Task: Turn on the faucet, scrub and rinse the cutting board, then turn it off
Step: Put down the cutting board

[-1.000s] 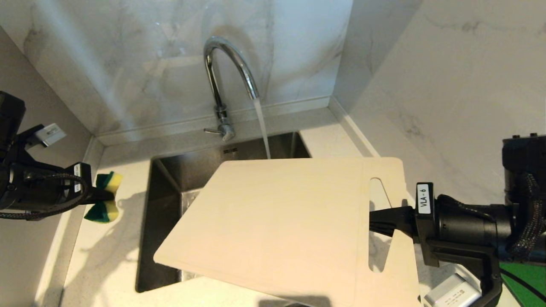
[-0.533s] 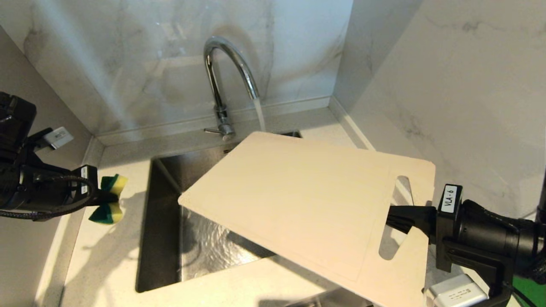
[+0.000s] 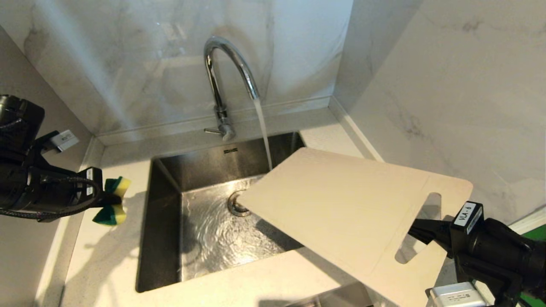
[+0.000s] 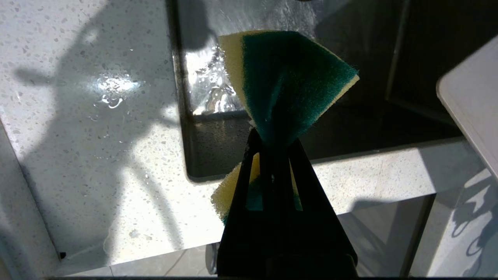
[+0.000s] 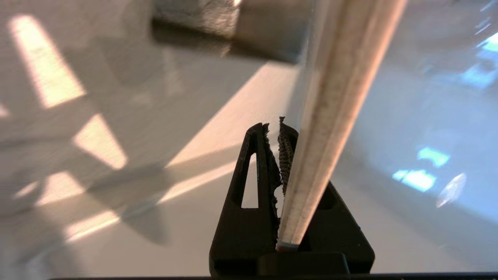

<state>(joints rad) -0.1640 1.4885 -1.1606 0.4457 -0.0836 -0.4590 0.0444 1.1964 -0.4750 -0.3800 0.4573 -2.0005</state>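
One board [image 3: 341, 213], pale beige, fills the lower right of the head view, held out over the sink's [image 3: 164, 238] right rim with its far corner over the basin near the drain [image 3: 239, 207]. A second ago it lay further left, covering most of the basin and hiding the drain; since then it has swung right and turned, so the wet basin floor now shows. The right gripper [image 3: 420, 232] at the lower right edge is clamped on the board's handle end, beside the cutout [image 3: 420, 226]; in the right wrist view the board [image 5: 330, 128] runs edge-on between the pads [image 5: 286, 155].

Water runs from the faucet [image 3: 228, 64] at upper centre and falls just past the board's far edge into the basin; whether it touches the edge I cannot tell. Its side lever [image 3: 212, 131] points left. The left gripper [image 3: 106, 198] at the left edge is squeezed shut on a green and yellow sponge [image 3: 111, 200], hanging over the counter [image 3: 102, 256] left of the sink; it has crept slightly right. The left wrist view shows the sponge [image 4: 288, 85] pinched into a bow over the sink's corner.

Counted: one board, one faucet, one sponge, one sink, two grippers. Marble wall [image 3: 426, 85] closes off the back and right.
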